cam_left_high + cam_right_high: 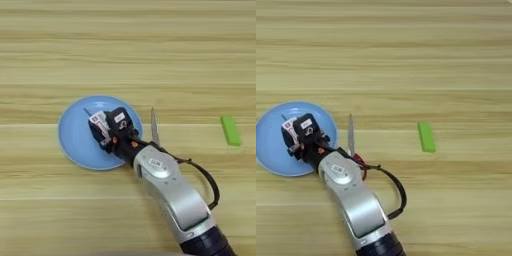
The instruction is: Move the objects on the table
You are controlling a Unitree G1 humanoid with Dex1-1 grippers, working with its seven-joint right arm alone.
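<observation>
The pincer [106, 131] is hovering over the blue plate [75, 140], partly closed over the screwdriver. The scissors [154, 127] are lying just beside the plate's rim; the green block [230, 130] is sitting well apart on the bench [130, 50].

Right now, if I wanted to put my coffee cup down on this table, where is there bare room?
The broad wood behind the light-blue plate and green block is bare, as is the stretch between scissors and block. It is crowded over the plate, where the pincer hangs.
</observation>
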